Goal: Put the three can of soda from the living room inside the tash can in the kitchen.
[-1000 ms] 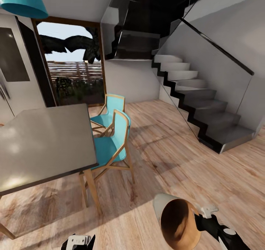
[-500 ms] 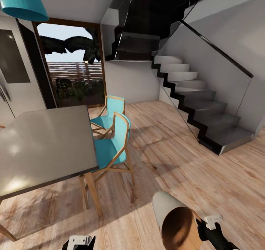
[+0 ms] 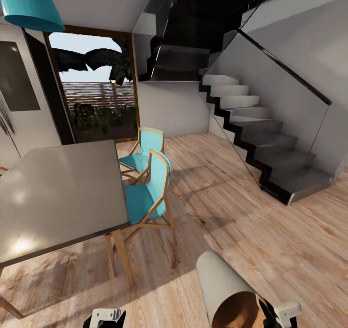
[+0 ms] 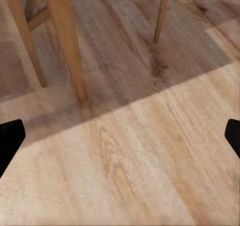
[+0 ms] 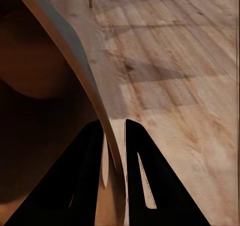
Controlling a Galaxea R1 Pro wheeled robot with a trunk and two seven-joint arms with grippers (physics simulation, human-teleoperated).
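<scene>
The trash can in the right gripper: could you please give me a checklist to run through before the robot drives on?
1. Grip on the trash can: right gripper fingers pinch its wall, one inside, one outside: ok.
2. Bin contents: interior seen in part, no cans visible: cannot tell.
3. Left gripper: fingers wide apart over bare floor, free: ok.
4. Path: table and blue chairs close on the left, open floor towards the stairs: ok.
5. Kitchen in sight: cannot tell.

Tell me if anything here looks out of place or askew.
One thing: the tash can is off the floor, tipped well over with its coppery inside facing the head camera. The right gripper pinches its rim, one finger inside and one outside. The dining table and both blue chairs stand upright and orderly.
</scene>
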